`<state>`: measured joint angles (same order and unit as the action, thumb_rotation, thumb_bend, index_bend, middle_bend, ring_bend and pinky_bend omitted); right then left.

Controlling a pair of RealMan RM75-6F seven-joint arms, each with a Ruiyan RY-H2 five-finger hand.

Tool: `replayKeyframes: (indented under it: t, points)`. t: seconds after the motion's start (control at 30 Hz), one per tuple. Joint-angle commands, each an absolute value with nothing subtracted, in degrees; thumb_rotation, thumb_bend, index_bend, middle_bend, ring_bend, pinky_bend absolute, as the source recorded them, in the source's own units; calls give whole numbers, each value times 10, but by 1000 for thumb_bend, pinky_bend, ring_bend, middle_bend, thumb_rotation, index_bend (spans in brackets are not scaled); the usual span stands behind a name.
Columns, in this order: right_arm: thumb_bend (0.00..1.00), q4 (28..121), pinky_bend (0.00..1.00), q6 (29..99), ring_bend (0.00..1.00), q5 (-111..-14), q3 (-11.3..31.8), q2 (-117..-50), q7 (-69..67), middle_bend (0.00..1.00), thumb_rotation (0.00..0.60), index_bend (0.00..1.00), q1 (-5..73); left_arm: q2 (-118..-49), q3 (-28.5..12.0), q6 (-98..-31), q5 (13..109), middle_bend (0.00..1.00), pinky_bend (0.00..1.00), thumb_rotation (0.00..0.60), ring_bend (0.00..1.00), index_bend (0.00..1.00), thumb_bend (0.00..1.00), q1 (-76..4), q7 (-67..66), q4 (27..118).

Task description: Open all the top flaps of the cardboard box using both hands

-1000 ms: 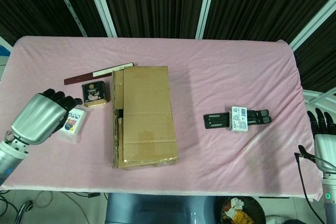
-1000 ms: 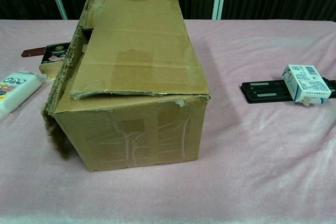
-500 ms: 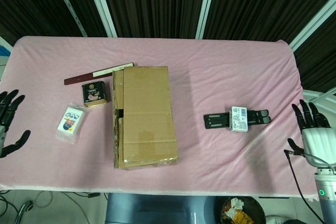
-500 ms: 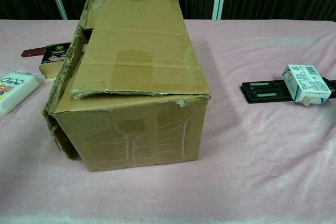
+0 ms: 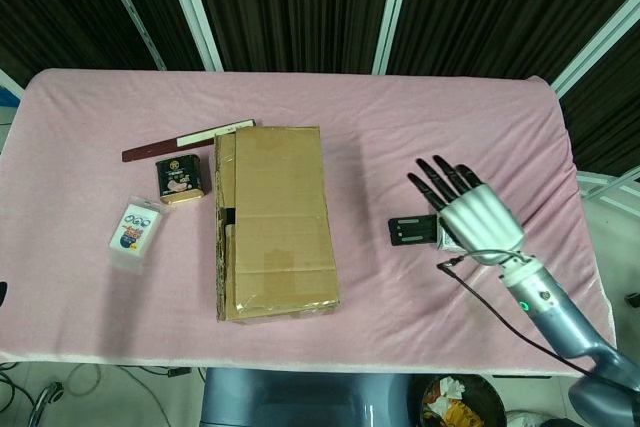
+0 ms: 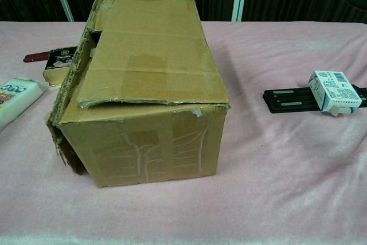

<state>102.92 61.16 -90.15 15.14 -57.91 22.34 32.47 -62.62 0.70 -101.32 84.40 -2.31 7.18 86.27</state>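
Observation:
The cardboard box [image 5: 275,222] stands in the middle of the pink table, its long side running front to back. Its top flaps lie closed; in the chest view the box [image 6: 146,84] shows the near end of the top flap slightly lifted and the left side torn open. My right hand [image 5: 465,209] hovers to the right of the box with its fingers spread and nothing in them, well apart from the cardboard. It does not show in the chest view. Of my left hand only a dark fingertip shows, at the left edge of the head view.
A black strip [image 5: 412,231] [image 6: 292,98] lies right of the box, under my right hand, with a small white carton [image 6: 335,91] on it. Left of the box are a dark tin [image 5: 180,179], a white packet [image 5: 135,230] and a brown stick [image 5: 185,140].
My right hand has swung in from the table's right edge to above the black strip. My left hand has drawn back almost off the left edge of the head view. The box is unchanged.

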Motion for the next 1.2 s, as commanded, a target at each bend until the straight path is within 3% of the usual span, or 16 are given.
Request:
replayKeyframes:
  t: [0.03,0.43,0.77,1.2]
  points:
    - [701,1045,245,527,91,-869,198,-615,254,134,600,124,420,-631,-2,-1000,836,6,64,600,0,13,278,-21,83,856]
    - [855,988,277,417,213,-777,245,-761,261,286,600,273,608,-630,-21,-958,818,6,64,600,0,13,278,-20,94,863]
    - [871,921,277,399,214,-755,227,-859,249,315,600,344,690,-621,-33,-932,807,6,64,600,0,13,279,-19,101,873]
    - [878,869,277,394,212,-774,177,-894,238,335,600,469,717,-620,-40,-925,815,7,64,600,0,13,278,-16,106,873]
